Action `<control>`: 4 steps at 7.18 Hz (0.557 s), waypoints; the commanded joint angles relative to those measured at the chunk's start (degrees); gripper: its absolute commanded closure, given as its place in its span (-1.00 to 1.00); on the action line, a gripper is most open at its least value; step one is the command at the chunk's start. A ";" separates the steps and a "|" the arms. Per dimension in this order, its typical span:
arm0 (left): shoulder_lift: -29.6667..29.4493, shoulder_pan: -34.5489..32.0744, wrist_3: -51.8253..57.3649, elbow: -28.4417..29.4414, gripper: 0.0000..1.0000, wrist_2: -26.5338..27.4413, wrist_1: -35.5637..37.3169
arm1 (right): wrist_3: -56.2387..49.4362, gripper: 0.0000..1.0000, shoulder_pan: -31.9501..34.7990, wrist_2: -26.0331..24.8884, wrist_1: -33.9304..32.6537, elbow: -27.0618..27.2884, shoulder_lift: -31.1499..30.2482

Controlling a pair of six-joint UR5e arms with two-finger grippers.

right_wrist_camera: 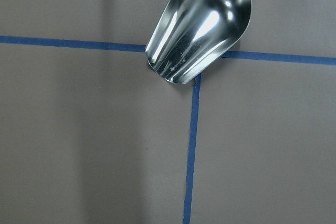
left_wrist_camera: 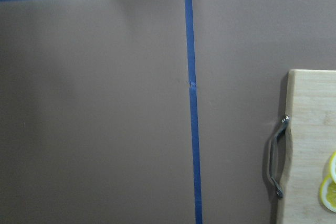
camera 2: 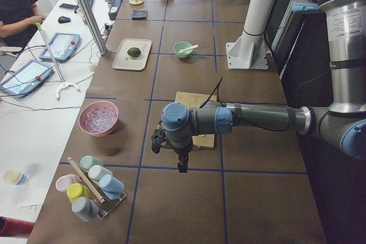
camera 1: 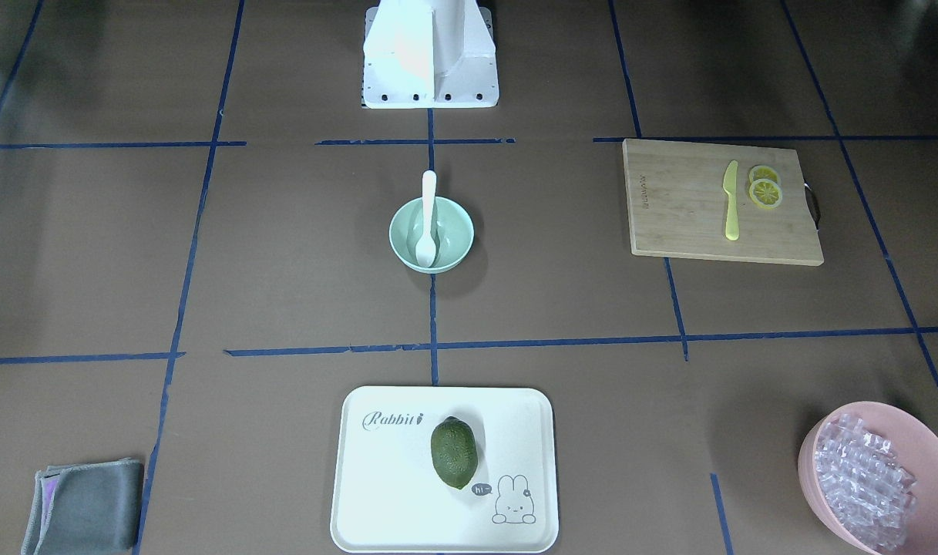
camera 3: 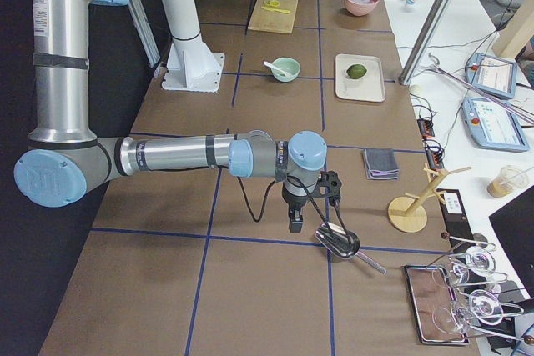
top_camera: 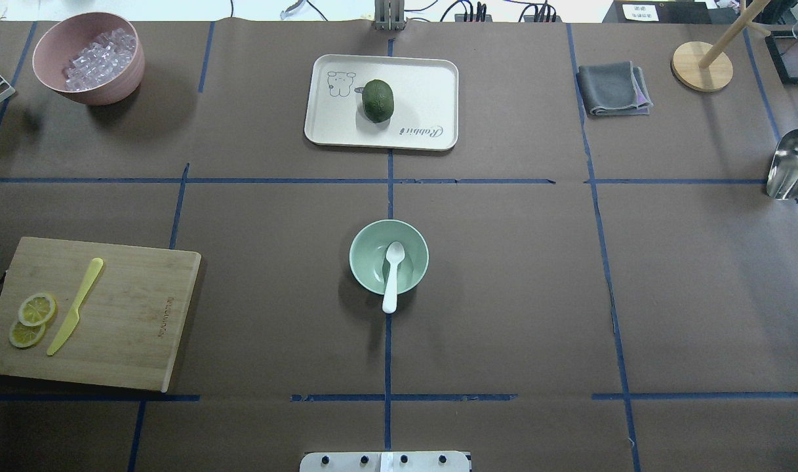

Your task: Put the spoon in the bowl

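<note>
The white spoon (top_camera: 392, 275) lies in the mint-green bowl (top_camera: 369, 259) at the table's middle, head inside and handle over the rim toward the robot. Both also show in the front-facing view: the spoon (camera 1: 428, 216) and the bowl (camera 1: 455, 231). My left gripper (camera 2: 183, 167) shows only in the exterior left view, hanging above the table near the cutting board, far from the bowl. My right gripper (camera 3: 294, 224) shows only in the exterior right view, above a metal scoop. I cannot tell whether either is open or shut.
A bamboo cutting board (top_camera: 130, 314) carries a yellow knife (top_camera: 76, 305) and lemon slices (top_camera: 31, 318). A white tray (top_camera: 425, 92) holds an avocado (top_camera: 378, 100). A pink bowl (top_camera: 103, 88) of clear cubes, a grey cloth (top_camera: 612, 88), a metal scoop (top_camera: 792, 164) and a wooden stand (top_camera: 702, 65) sit around the edges.
</note>
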 commanded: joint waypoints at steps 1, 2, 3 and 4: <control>-0.54 0.01 0.07 0.47 -1.00 -0.06 0.01 | 0.01 -0.99 0.00 -0.08 -0.05 0.12 -0.06; -0.63 0.01 -0.02 -0.14 -1.00 0.03 0.10 | 0.01 -0.99 0.00 0.01 -0.05 0.29 -0.15; -0.71 0.01 0.07 -0.06 -1.00 0.03 0.10 | 0.01 -0.99 0.00 0.10 -0.05 0.30 -0.15; -0.71 0.01 -0.02 0.20 -1.00 0.03 0.18 | 0.01 -0.99 0.00 -0.08 0.03 0.21 -0.06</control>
